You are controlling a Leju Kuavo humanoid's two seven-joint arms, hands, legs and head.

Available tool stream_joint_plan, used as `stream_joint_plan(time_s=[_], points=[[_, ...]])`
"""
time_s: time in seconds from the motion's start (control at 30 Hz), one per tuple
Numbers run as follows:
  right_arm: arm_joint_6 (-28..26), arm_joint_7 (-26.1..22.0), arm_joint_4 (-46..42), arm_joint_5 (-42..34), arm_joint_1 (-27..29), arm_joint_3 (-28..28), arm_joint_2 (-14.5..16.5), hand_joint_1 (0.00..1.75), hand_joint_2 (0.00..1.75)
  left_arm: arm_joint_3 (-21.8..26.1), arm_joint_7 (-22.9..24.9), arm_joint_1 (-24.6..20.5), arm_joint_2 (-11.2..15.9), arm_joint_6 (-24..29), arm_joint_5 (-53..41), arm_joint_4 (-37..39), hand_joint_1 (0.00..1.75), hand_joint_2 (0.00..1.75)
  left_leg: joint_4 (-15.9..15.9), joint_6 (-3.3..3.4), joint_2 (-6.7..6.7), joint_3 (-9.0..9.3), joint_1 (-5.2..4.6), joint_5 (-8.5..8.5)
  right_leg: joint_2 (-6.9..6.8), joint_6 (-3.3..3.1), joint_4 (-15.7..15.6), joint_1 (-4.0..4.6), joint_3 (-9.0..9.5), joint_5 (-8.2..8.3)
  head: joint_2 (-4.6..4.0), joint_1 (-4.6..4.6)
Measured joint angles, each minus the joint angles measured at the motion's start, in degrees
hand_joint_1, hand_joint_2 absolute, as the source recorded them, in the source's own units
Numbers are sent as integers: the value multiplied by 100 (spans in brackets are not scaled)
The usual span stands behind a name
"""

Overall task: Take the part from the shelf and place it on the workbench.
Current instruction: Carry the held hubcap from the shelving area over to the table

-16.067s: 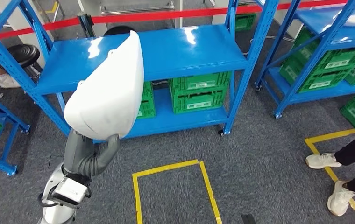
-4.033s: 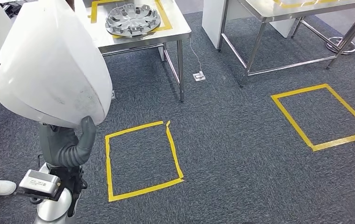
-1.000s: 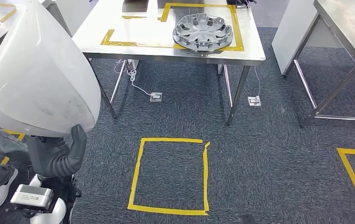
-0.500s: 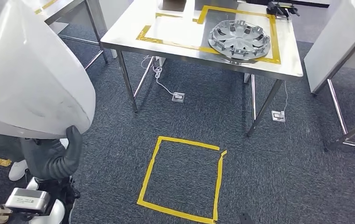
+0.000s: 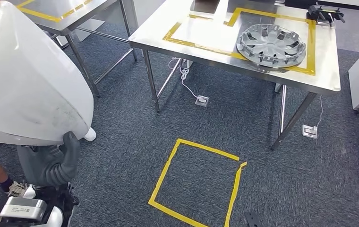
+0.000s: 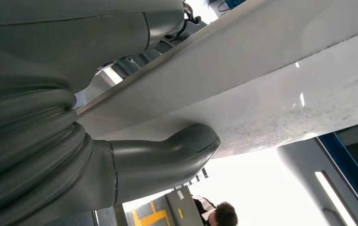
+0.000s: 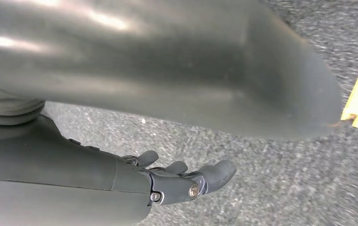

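white part (image 5: pixel 31 80) in left hand (image 5: pixel 50 163), steel workbench (image 5: pixel 201 45) over grey carpet (image 5: pixel 121 142)

The floor is dark grey speckled carpet (image 5: pixel 121 142) with a square outline of yellow tape (image 5: pixel 197 184) stuck to it in the near middle. Beyond it stands a stainless-steel table on thin metal legs (image 5: pixel 243 52), its top marked with a yellow tape rectangle (image 5: pixel 310 47). A second steel table with yellow tape (image 5: pixel 73 9) stands at the far left. Two small metal floor sockets (image 5: pixel 202 100) sit under the table, a white cable (image 5: pixel 184 78) running down to the left one.
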Motion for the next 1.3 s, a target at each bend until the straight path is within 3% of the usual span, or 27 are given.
stream_joint_plan(time_s=[0.07, 0.1, 0.13, 0.17, 0.27, 0.33, 0.43, 0.5, 0.57, 0.6, 0.63, 0.67, 0.73, 0.8, 0.97, 1.03, 1.1, 1.13, 1.17, 1.2, 1.23, 1.3], points=[[3, 2, 0, -9, 21, -7, -1, 0, 0, 0, 8, -2, 17, -23, 0, -1, 175, 175, 798, -22, 226, -405, -9, -342, -79, -41, -1, 32, 8, -14, 0, -19], [11, 8, 0, -7, 32, -12, -1, 0, 0, 0, 12, 5, 26, -30, 0, 1, 175, 175, 1099, -26, 258, -566, -7, -424, -118, -53, 0, 46, 11, -22, 0, -20], [25, 14, 0, -2, 39, -17, -1, 0, 0, 0, 13, 11, 36, -38, 0, 1, 175, 175, 1198, -21, 266, -625, -7, -396, -151, -60, 1, 58, 19, -30, 0, -20], [41, 17, 0, 2, 41, -22, -1, 0, 0, 1, 14, 13, 44, -51, 0, -1, 175, 175, 1052, -9, 269, -556, -9, -259, -172, -63, 1, 67, 33, -41, 0, -20], [92, 13, 0, 4, 36, -35, 3, 0, 0, 1, 41, 3, 57, -107, -1, -13, 175, 175, -122, 93, 295, 65, -40, 238, -195, -32, 8, 93, 88, -90, 0, -19], [119, -3, 0, 4, 35, -50, 5, 0, 0, 1, 68, -8, 58, -140, -2, -21, 175, 175, -464, 159, 311, 248, -72, 275, -200, 19, 12, 101, 90, -110, 0, -15], [159, -79, 0, -1, 33, -87, 9, 0, 0, 3, 106, -29, 54, -185, -3, -31, 175, 175, -528, 245, 301, 286, -59, 281, -202, 115, 33, 98, 91, -159, 0, -13], [179, -142, 0, -10, 28, -103, 13, 0, 0, 5, 123, -61, 39, -224, -4, -42, 175, 175, -586, 301, 307, 332, -24, 295, -196, 172, 420, 96, -80, -386, 0, 7], [183, -171, 0, -15, 34, -115, 15, 0, 0, 9, 132, -81, 26, -242, -6, -45, 175, 175, -588, 323, 310, 338, -19, 287, -193, 216, 1211, 74, -489, -727, 0, 26], [184, -176, 0, -16, 43, -121, 15, 0, 0, 11, 135, -81, 24, -244, -7, -45, 175, 175, -586, 325, 308, 338, -17, 281, -193, 235, 1546, 60, -685, -820, 0, 28], [184, -180, 0, -16, 54, -127, 14, 0, 0, 13, 136, -80, 23, -246, -7, -45, 175, 175, -582, 320, 303, 341, -12, 274, -193, 252, 1690, 47, -795, -798, 0, 29], [184, -183, 0, -17, 63, -132, 14, 0, 0, 14, 136, -80, 23, -247, -7, -45, 175, 175, -575, 307, 296, 349, -4, 263, -194, 269, 1593, 30, -788, -655, 0, 29], [185, -198, 0, -19, 69, -136, 13, 0, 0, 19, 141, -81, 21, -249, -10, -46, 175, 175, -540, 257, 284, 368, 24, 226, -195, 307, 818, -14, -477, -197, 0, 30], [190, -211, 1, -20, 66, -137, 17, 0, 0, 25, 149, -83, 15, -250, -22, -50, 175, 175, -490, 178, 270, 364, 23, 177, -171, 297, 177, -16, -194, 34, 0, 35], [200, -214, 2, -21, 93, -147, 16, 0, 0, 29, 169, -80, 9, -270, -52, -68, 175, 175, -393, -3, 270, 324, 37, 77, -156, 68, 45, 15, -95, 12, 0, 31], [210, -215, 2, -19, 109, -154, 15, 0, 0, 31, 175, -77, 10, -288, -52, -79, 175, 175, 180, -30, 290, 50, 38, -197, -168, -1, 33, 17, -50, -3, 0, 18], [219, -212, 2, -15, 132, -164, 15, 0, 0, 35, 178, -60, 14, -295, -52, -80, 175, 175, 977, -31, 294, -390, 34, -493, -179, -43, 35, 44, -15, -39, 0, 15], [223, -209, 2, -11, 140, -169, 15, 0, 0, 40, 181, -50, 15, -296, -52, -80, 175, 175, 1200, -19, 294, -536, 32, -515, -180, -54, 36, 59, 8, -61, -1, 15], [225, -206, 2, -6, 145, -173, 15, 0, 0, 44, 184, -42, 16, -296, -52, -84, 175, 175, 1183, 4, 294, -563, 27, -412, -178, -59, 36, 73, 41, -88, -1, 15], [225, -203, 2, 1, 145, -175, 15, 0, 0, 48, 186, -39, 16, -296, -54, -91, 175, 175, 930, 39, 294, -468, 15, -207, -174, -59, 36, 83, 86, -119, -1, 15], [226, -198, 2, 11, 144, -175, 17, 0, 0, 50, 188, -39, 16, -296, -58, -104, 175, 175, 511, 87, 295, -283, -7, 40, -170, -54, 36, 89, 134, -157, -1, 14], [228, -187, 3, 29, 133, -177, 22, 0, 0, 52, 190, -43, 16, -296, -66, -133, 175, 175, -207, 182, 301, 67, -70, 307, -167, -10, 38, 97, 196, -228, 0, 17]])
